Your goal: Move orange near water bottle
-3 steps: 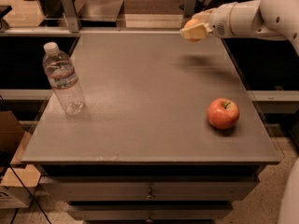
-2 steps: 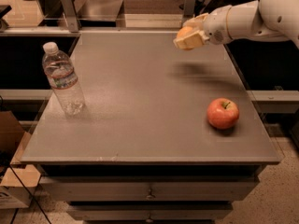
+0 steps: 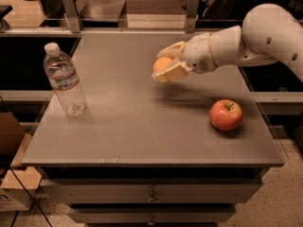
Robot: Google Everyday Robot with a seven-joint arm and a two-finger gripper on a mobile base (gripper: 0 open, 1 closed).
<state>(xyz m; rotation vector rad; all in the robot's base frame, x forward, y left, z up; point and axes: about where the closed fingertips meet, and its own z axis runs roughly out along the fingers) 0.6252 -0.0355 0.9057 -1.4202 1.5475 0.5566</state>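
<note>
Above the middle of the table, the arm reaches in from the right. The bottle stands upright near the left edge, well apart from everything else. The apple sits on the right side, nearer the front than the arm. The gripper hangs in the air between bottle and apple, its jaws pinching the orange from the front and back, clear of the top. The orange looks light, firm and round, with a smooth skin, so it could slip. A hold across its widest part with modest pressure seems right. Set down, it may roll, and the tall bottle could tip if bumped.
</note>
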